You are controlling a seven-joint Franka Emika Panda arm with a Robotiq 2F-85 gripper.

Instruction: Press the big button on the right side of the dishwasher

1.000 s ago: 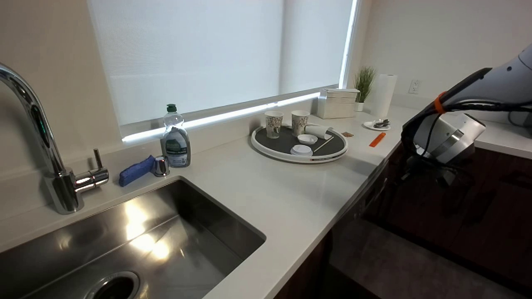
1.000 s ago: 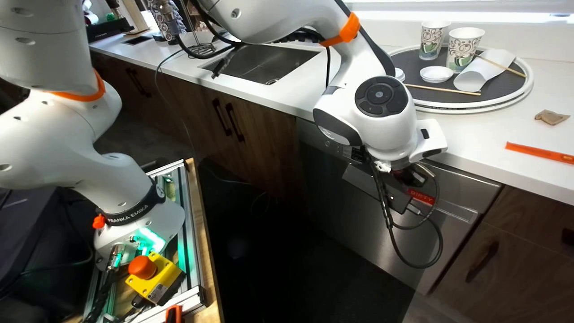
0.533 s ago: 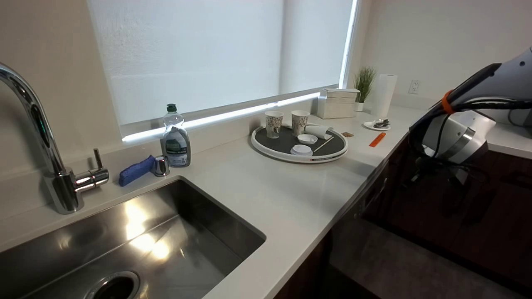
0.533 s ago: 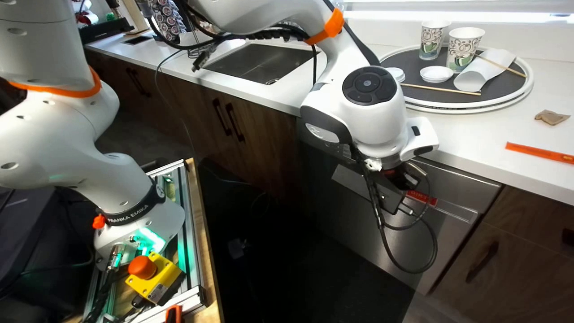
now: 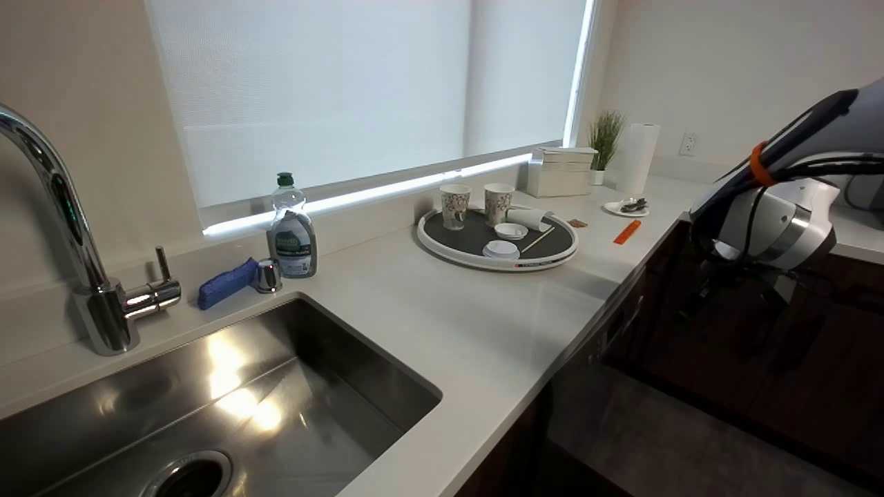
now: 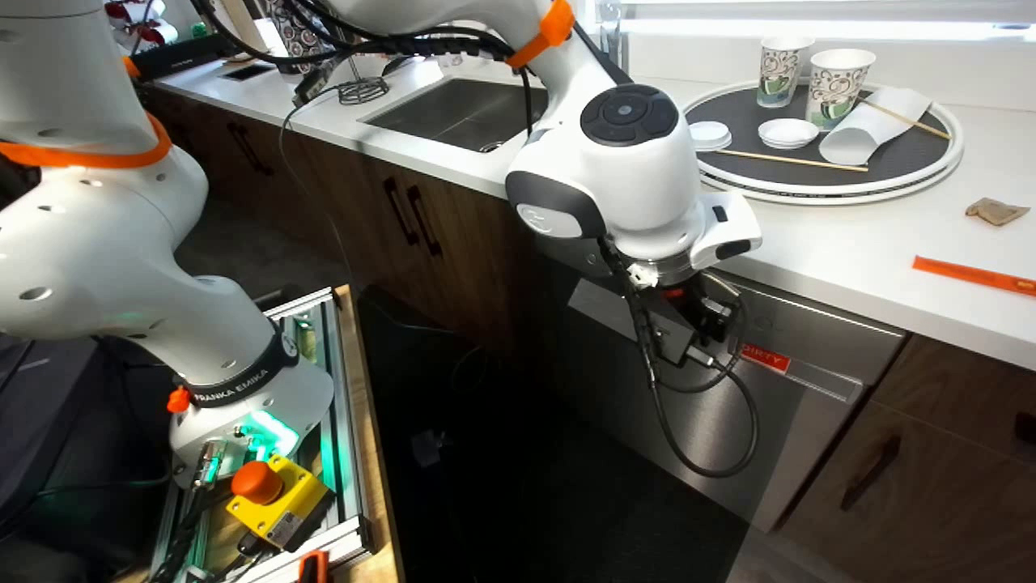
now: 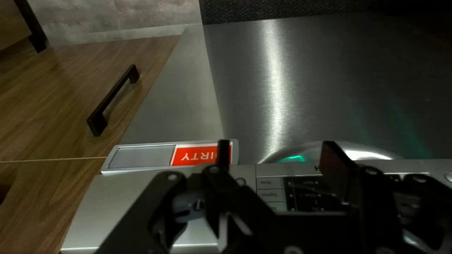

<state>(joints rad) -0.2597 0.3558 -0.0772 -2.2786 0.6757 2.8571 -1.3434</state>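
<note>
Smooth white counter (image 5: 428, 310) runs past a shiny metal sink (image 5: 331, 421) in an exterior view. The sink and the bendy silver tap (image 5: 78, 238) are both cut off at the edge. A round tray (image 5: 469, 260) with a dark middle holds two standing paper cups (image 5: 455, 207). The robot arm (image 5: 780, 214) pokes in from the right edge. Its low end is dark and mixes with the dark cupboards (image 5: 746, 386) behind.

The dishwasher (image 6: 720, 429) is easier to see in an exterior view, under the counter. It is flat, shiny gray metal. The arm bends down in front of it and covers part of it, near a red sign (image 6: 765, 357) that says DIRTY. Black cables (image 6: 641, 328) droop in loops.

From the wrist view, that sign is upside down. The gripper (image 7: 276, 150) shows at the bottom, and its blurry black fingers (image 7: 223, 155) are spread apart. They cover some keys (image 7: 270, 194). Near the sign, a round button (image 7: 241, 181) peeks out beside one finger, partly hidden. It is too hard to tell if they touch. Striped brown wood (image 7: 53, 102) with a black handle (image 7: 112, 95) is off to the side.
</note>
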